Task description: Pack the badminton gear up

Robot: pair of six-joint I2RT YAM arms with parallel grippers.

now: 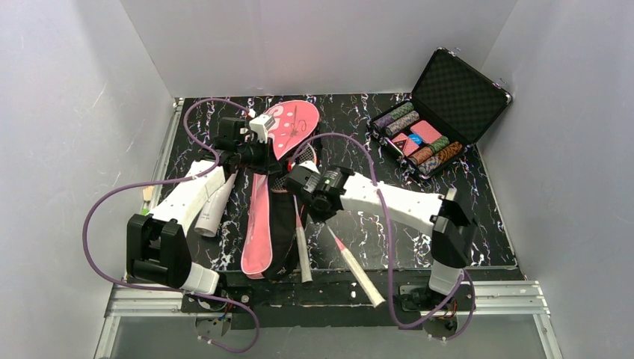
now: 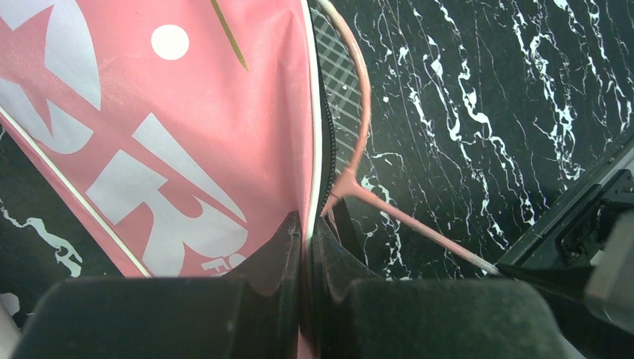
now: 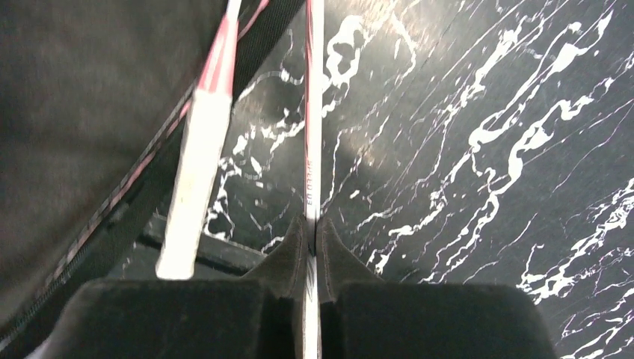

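Note:
The pink "SPORT" racket bag lies lengthwise mid-table, its wide end at the back. My left gripper is shut on the bag's white-piped zip edge, with a pink racket frame just inside the opening. My right gripper is shut on one racket's thin shaft. Two white racket handles point toward the table's near edge; the other racket's handle lies left of the held shaft. The white-grey tube lies under the left arm.
An open black case holding patterned chip rolls stands at the back right. The enclosure's white walls close in on three sides. A metal rail runs along the table's near edge, and purple cables loop beside the arms.

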